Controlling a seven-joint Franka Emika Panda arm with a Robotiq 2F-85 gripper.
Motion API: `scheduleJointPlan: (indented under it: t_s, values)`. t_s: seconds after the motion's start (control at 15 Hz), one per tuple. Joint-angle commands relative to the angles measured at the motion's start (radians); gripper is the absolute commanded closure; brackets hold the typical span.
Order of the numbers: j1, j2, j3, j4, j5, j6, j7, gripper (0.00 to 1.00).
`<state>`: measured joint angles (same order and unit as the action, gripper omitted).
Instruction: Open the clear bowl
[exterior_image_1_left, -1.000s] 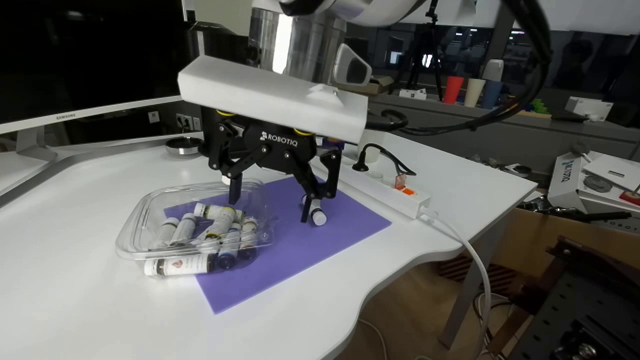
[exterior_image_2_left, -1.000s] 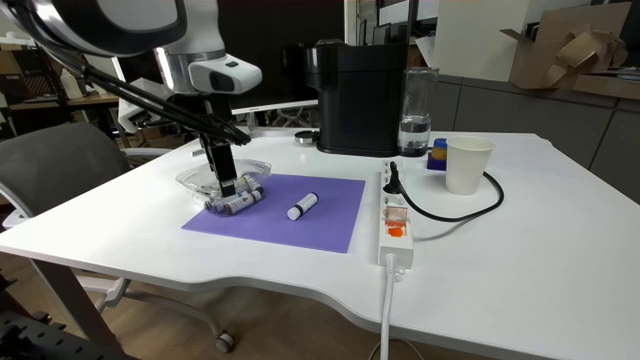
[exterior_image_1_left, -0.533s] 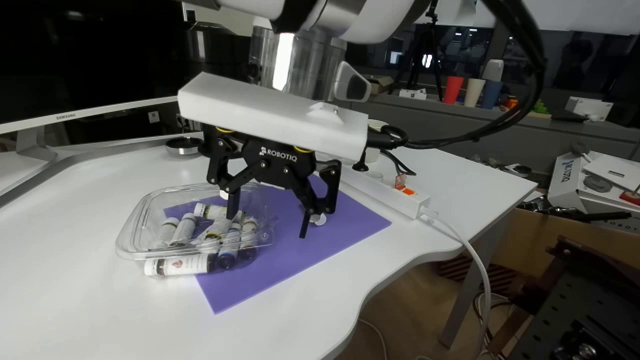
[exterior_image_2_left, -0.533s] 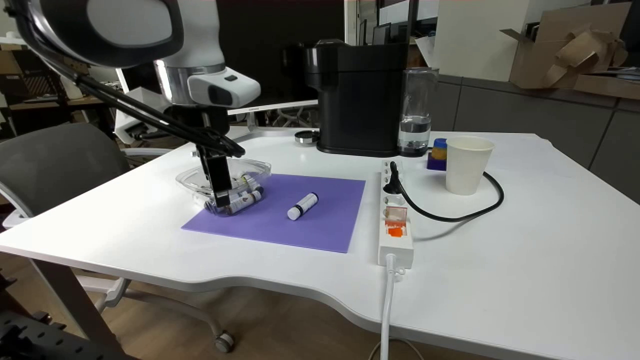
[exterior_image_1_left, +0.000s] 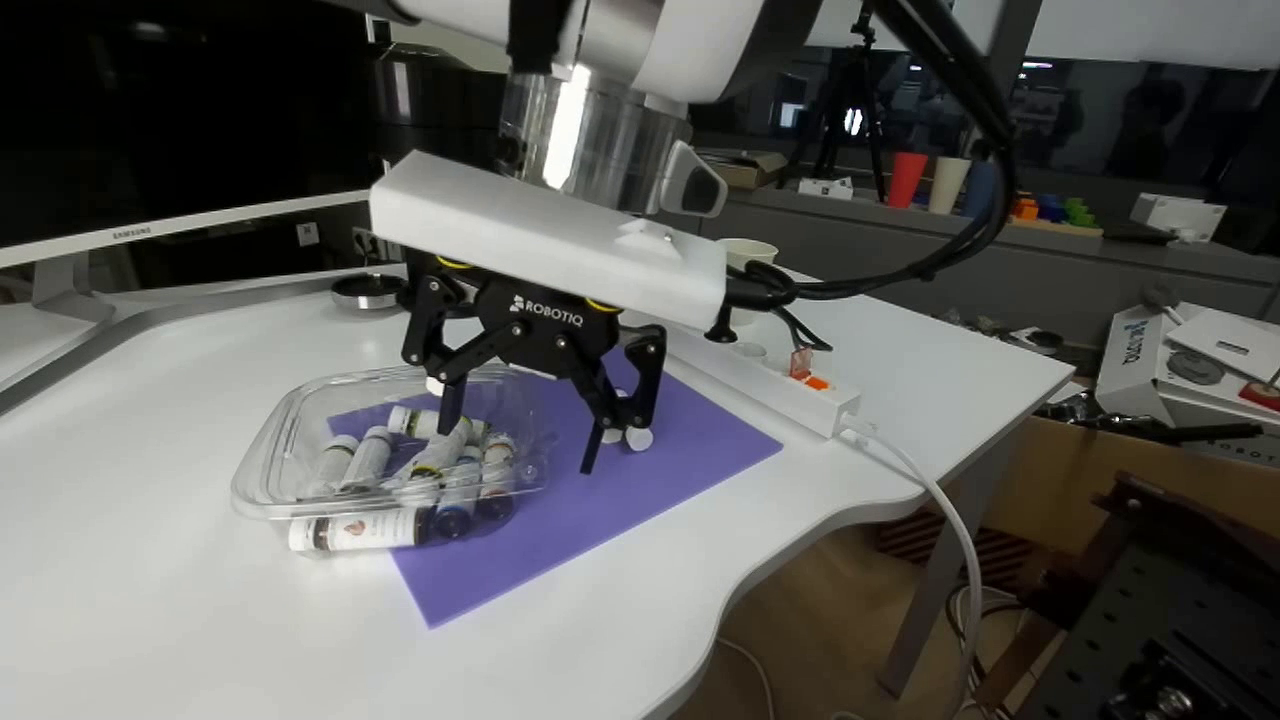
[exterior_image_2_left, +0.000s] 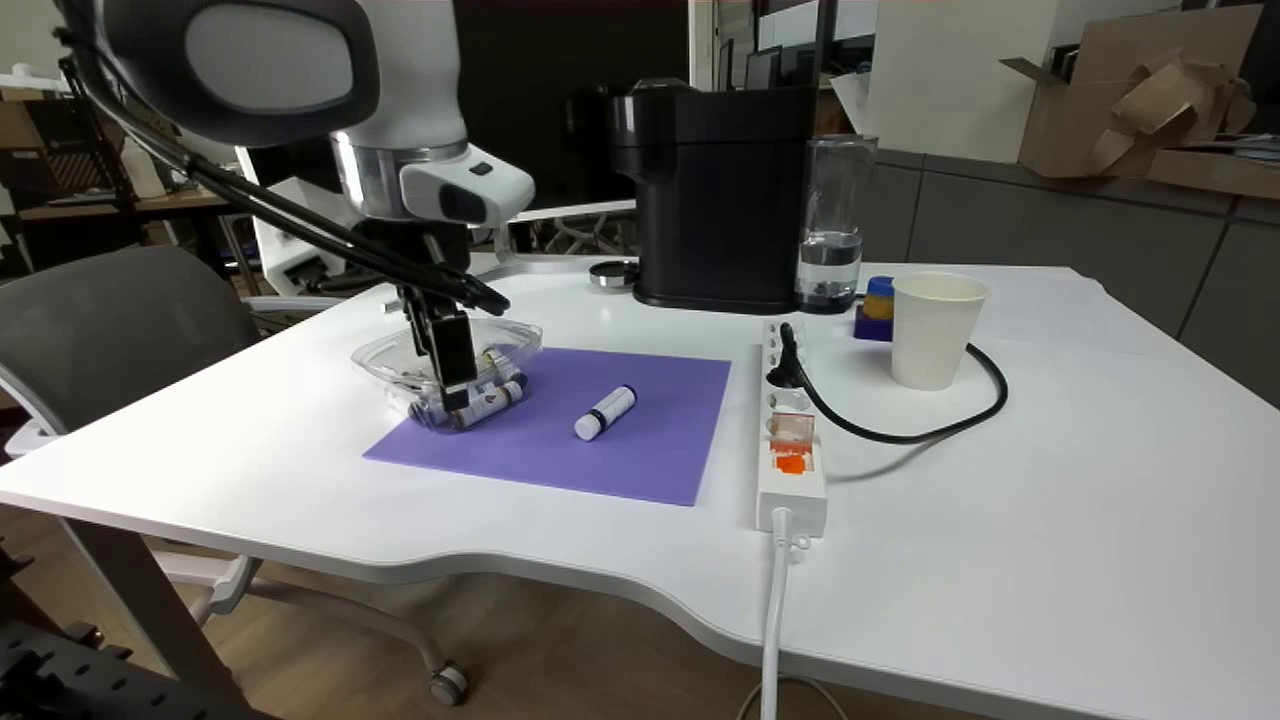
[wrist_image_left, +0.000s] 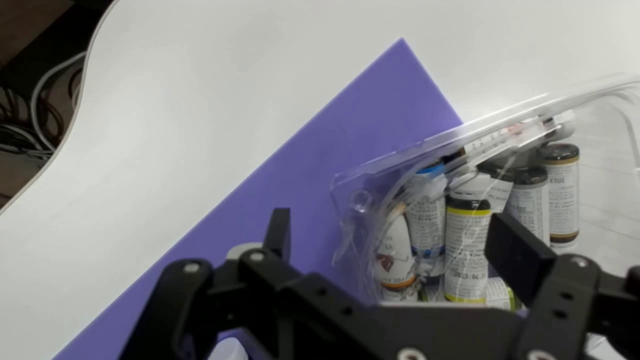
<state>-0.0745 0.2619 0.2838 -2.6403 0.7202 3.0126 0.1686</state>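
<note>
The clear bowl is a shallow see-through container with small white-and-dark tubes inside. It sits partly on the purple mat and also shows in an exterior view and in the wrist view. I cannot tell whether its clear lid is on. My gripper is open and empty, pointing down. Its fingers straddle the bowl's edge: one is over the tubes, the other over the mat outside. In the wrist view the bowl's corner tab lies between the fingers. I cannot tell whether a finger touches the bowl.
A white tube lies on the purple mat beside the bowl. A white power strip with a black cable stands past the mat. A paper cup, a black machine and a monitor stand farther off.
My gripper has come down towards the bowl's edge, then shifted and turned slightly. Its fingers have stayed open. The bowl and the tubes have not moved.
</note>
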Motion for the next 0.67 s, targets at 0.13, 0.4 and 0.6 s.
scheduleJointPlan:
  t_s: [0.13,0.4,0.6]
  values:
    - [-0.082,0.041,0.071,0.050,0.075,0.003,-0.116,0.00]
    - [-0.120,0.053,0.112,0.068,0.109,0.003,-0.173,0.00]
    - [-0.142,0.054,0.140,0.077,0.130,0.001,-0.206,0.00]
